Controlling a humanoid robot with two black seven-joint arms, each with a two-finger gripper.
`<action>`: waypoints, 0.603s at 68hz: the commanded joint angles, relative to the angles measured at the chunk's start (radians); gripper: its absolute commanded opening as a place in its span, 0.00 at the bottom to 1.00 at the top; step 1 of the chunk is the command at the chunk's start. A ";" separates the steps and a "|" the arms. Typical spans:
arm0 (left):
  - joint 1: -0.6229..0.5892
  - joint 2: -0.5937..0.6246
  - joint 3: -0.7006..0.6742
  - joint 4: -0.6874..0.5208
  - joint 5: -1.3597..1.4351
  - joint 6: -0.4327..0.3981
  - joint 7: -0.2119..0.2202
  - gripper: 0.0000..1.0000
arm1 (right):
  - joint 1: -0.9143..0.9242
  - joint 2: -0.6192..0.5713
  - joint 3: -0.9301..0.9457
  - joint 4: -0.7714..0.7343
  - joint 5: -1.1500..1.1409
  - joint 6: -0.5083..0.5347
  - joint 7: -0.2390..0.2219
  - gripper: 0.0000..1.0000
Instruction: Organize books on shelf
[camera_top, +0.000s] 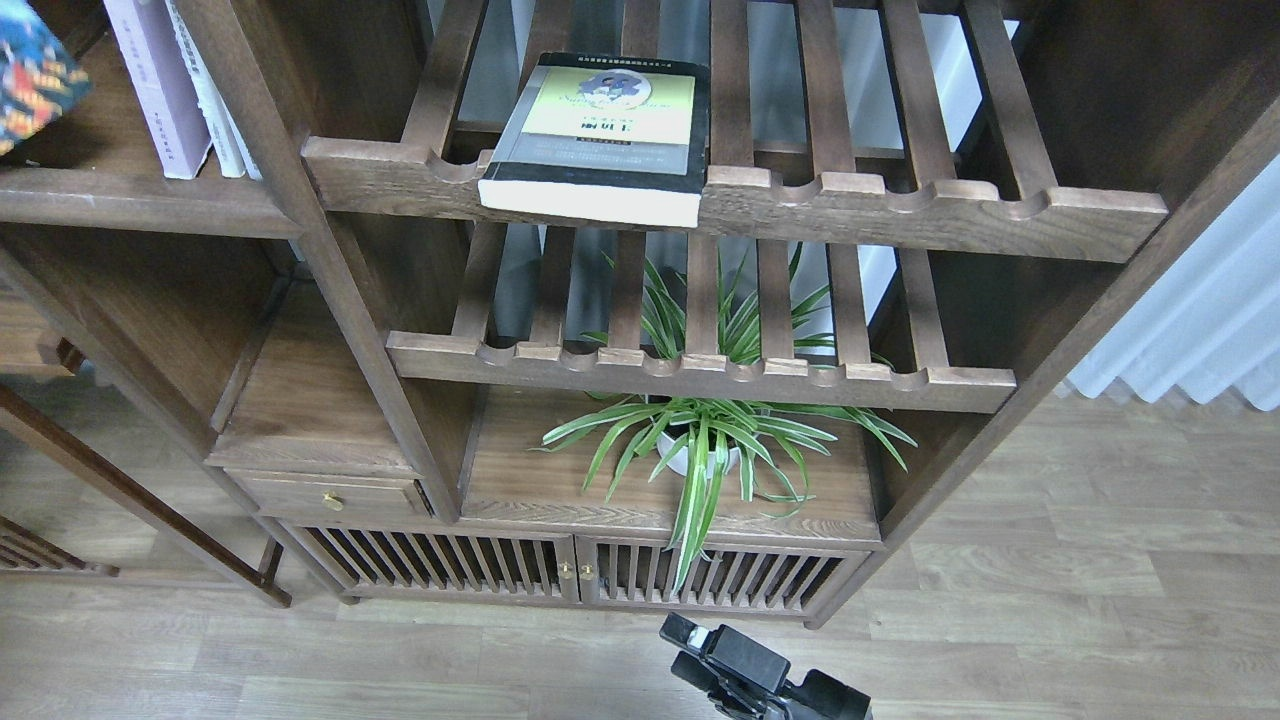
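A colourful book (30, 80) shows at the top left corner, tilted, just over the left end of the shelf (130, 195), a flat dark-brown board; whatever holds it lies outside the frame. A pale lavender book (150, 90) stands upright on that shelf with thin white books (210, 100) beside it. The thick black-edged book with a yellow-green cover (600, 135) lies flat on the upper slatted rack, overhanging its front rail. My right gripper (700, 650) is a dark shape at the bottom edge, far below the books; its fingers cannot be told apart. My left gripper is out of view.
A lower slatted rack (700, 375) sits under the upper one. A potted spider plant (700, 440) stands on the board below it. A small drawer (330, 495) and slatted doors (570, 570) are at the base. White curtains (1200, 320) hang at the right.
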 joint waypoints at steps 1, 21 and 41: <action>-0.130 -0.025 0.077 0.069 0.056 0.000 -0.003 0.02 | 0.001 0.001 0.000 0.000 0.000 0.000 0.000 1.00; -0.331 -0.065 0.221 0.248 0.087 0.000 -0.009 0.02 | -0.001 0.000 0.000 0.000 0.000 0.000 0.002 1.00; -0.580 -0.068 0.476 0.421 0.087 0.000 -0.034 0.01 | -0.001 0.003 0.000 0.000 0.001 0.000 0.002 1.00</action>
